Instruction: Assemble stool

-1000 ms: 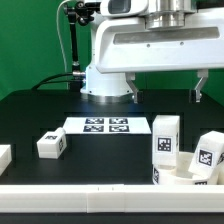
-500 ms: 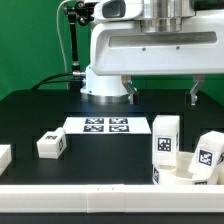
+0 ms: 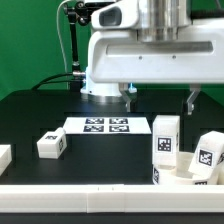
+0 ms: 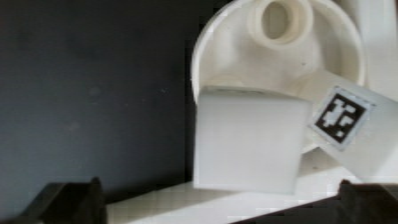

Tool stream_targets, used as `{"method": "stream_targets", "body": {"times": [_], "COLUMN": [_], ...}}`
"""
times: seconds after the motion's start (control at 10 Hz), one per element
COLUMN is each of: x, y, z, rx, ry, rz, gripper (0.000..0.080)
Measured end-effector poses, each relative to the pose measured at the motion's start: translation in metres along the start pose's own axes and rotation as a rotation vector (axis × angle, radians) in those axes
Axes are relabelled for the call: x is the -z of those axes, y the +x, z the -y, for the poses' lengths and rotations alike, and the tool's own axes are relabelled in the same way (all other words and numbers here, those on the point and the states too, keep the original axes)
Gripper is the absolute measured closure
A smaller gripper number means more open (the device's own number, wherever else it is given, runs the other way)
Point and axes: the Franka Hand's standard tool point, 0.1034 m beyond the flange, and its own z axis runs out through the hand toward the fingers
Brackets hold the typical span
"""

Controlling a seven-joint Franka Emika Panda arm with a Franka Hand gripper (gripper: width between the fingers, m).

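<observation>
The round white stool seat (image 3: 186, 177) lies at the exterior view's lower right, against the front bar. Two tagged white legs stand on it: one upright (image 3: 166, 139), one tilted (image 3: 208, 154). My gripper (image 3: 161, 98) hangs open and empty above them, its jaws wide apart, one on each side of the upright leg. In the wrist view the seat (image 4: 240, 60), with a round hole, the upright leg (image 4: 249, 135) and the tagged leg (image 4: 349, 112) lie below the gripper (image 4: 217, 205). Its dark fingertips (image 4: 68, 203) touch nothing. A third leg (image 3: 51, 144) lies loose on the table at the left.
The marker board (image 3: 107, 126) lies flat in the table's middle. A white part (image 3: 4, 156) shows at the exterior view's left edge. A plain white bar (image 3: 90, 195) runs along the front. The robot base (image 3: 105, 85) stands behind the board.
The gripper has come down toward the seat and legs and shifted slightly to the exterior view's left. Its jaws stay open. The parts have not moved.
</observation>
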Motion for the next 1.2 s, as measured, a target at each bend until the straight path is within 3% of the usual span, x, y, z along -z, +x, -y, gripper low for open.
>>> {"method": "stream_targets", "body": {"times": [0.3,0.5,0.6,0.7,0.8,1.2], "x": [-0.0141,-0.014,-0.0142,-0.0142,-0.0139,-0.0139], "y": [0.0039,0.0045,0.0044,0.0047,0.0057,0.0057], "z": [0.0056,0.0051,0.0044,0.0041,0.0042,0.0044], "rx": [-0.02,-0.019,-0.018,-0.016,-0.014,-0.035], "ry": [-0.012,-0.012,-0.013,-0.013,-0.012,-0.011], "rz": [-0.008,-0.01,-0.009,-0.01,-0.016,-0.016], "gripper": [0.015,0.0171,0.0299,0.0299,0.0466,0.0469]}}
